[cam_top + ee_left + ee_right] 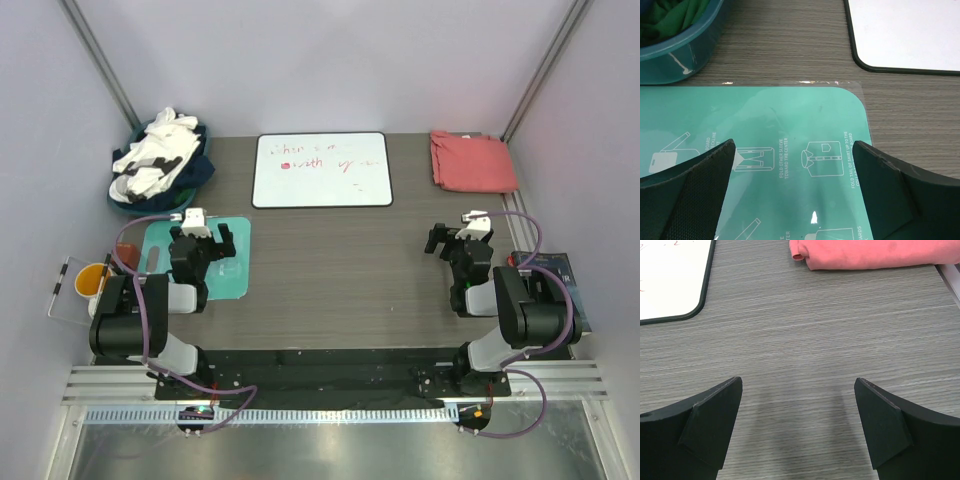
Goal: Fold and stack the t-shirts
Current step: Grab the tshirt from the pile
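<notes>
T-shirts number more than two here, and all lie at the far side of the table (330,270), well apart from the two arms.

Near us, the left gripper (203,243) hangs over one teal board (235,275). Its two black fingers (695,190) are spread wide with nothing between them. The board has little white drawings of shirt folding on it. The right gripper (450,243) hangs over bare grey table. Its fingers (705,425) are spread wide too and hold nothing.

Farther back, in the middle, lies one whiteboard (320,170) with red scribbles.

At the far right corner lies the salmon-red shirt (472,162). It is folded flat. Its long side runs left to right, and a rolled edge faces the arms. I cannot tell which way its neck points.

At the far left sits one blue basin (690,52). The cream-white shirt (155,155) is bunched up on top of dark cloth in it. It is all crumpled, so I cannot tell which way it points.
</notes>
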`<state>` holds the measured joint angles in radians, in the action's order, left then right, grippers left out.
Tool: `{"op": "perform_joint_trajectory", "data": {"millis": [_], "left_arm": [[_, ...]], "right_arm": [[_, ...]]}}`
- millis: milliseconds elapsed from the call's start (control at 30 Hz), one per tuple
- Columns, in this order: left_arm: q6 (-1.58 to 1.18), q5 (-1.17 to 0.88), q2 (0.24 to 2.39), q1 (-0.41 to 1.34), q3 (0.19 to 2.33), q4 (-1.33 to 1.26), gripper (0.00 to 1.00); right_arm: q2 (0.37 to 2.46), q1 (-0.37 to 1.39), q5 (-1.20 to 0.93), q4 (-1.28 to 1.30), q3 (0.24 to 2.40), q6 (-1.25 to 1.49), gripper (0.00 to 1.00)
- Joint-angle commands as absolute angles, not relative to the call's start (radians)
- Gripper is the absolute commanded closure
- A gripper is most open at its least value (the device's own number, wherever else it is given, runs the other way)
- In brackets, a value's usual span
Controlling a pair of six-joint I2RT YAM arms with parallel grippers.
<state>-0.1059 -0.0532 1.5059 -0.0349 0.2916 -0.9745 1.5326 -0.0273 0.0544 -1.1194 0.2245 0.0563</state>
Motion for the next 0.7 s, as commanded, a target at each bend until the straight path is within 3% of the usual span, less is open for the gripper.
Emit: {"op": "perform_joint_trajectory", "data": {"millis": [0, 133, 167, 267, 300, 400, 433, 500, 667], "left_arm": [[-0.11, -0.049, 1.496, -0.037, 0.311, -1.011, 0.0], [-0.106, -0.092, 1.494, -0.037, 0.31, -1.018, 0.0], [-0.069, -0.136, 1.45, -0.037, 0.305, -1.019, 0.0], [-0.005, -0.271, 1.271, -0.043, 0.398, -0.702, 0.0], [0.044, -0.311, 1.159, -0.043, 0.447, -0.567, 0.0], [0.274, -0.429, 1.104, -0.034, 0.709, -0.106, 0.0], [0.3, -0.44, 1.126, -0.034, 0.862, 0.105, 0.0], [0.293, -0.352, 1.234, -0.025, 1.015, 0.258, 0.0], [0.313, -0.002, 1.595, -0.026, 1.61, 0.74, 0.0]], "right_arm": [[1.534, -0.031, 0.071, -1.167, 0.242, 0.063, 0.0], [1.481, -0.031, 0.013, -1.135, 0.255, 0.038, 0.0], [1.439, -0.031, -0.079, -1.005, 0.271, 0.014, 0.01], [1.289, -0.031, -0.188, -0.657, 0.406, 0.006, 0.0], [1.261, -0.031, -0.214, -0.578, 0.507, 0.006, 0.0], [1.259, -0.026, -0.293, -0.093, 0.814, -0.124, 0.0], [1.282, -0.026, -0.263, -0.007, 0.894, -0.109, 0.0], [1.38, -0.029, -0.157, 0.255, 1.114, -0.084, 0.0], [1.583, -0.041, -0.247, 0.572, 1.423, -0.216, 0.0]]}}
